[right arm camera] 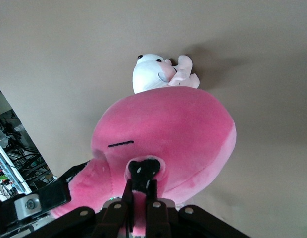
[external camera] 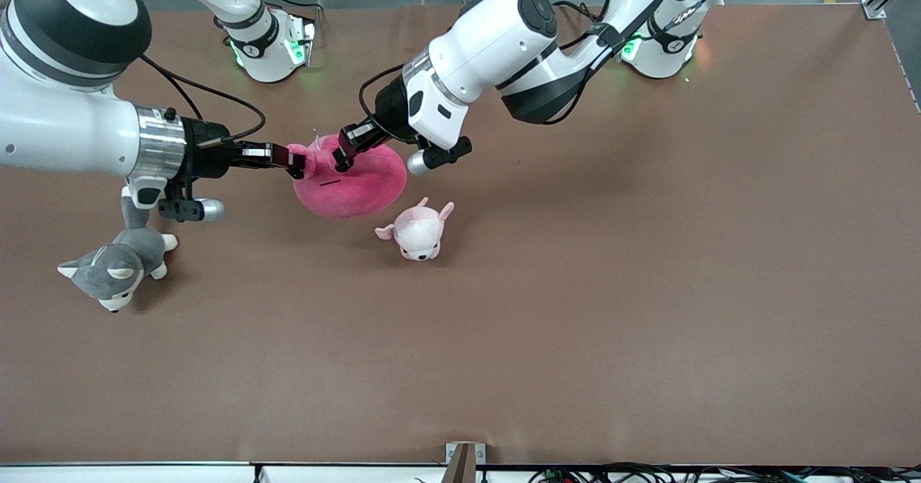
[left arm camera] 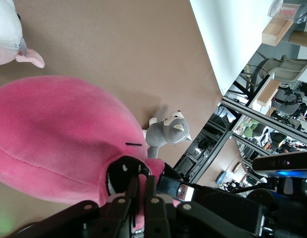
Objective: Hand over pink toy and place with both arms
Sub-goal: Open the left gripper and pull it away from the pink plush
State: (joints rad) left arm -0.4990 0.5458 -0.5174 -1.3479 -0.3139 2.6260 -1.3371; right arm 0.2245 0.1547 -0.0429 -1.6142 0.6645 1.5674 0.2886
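The hot-pink toy [external camera: 356,184] hangs between both grippers, over the table toward the right arm's end. My right gripper [external camera: 293,165] is shut on one edge of it beside the thin mouth line. My left gripper [external camera: 341,160] is shut on its top beside a dark eye. In the left wrist view my left gripper [left arm camera: 141,184] pinches pink fabric of the toy [left arm camera: 59,139] at an eye, with the right gripper close beside it. In the right wrist view my right gripper [right arm camera: 141,191] pinches the toy [right arm camera: 178,129] at the other eye.
A small pale pink-and-white plush [external camera: 419,231] lies on the table just nearer the front camera than the toy; it also shows in the right wrist view [right arm camera: 156,73]. A grey-and-white husky plush [external camera: 119,263] lies under the right arm's wrist. The brown table [external camera: 647,289] spreads toward the left arm's end.
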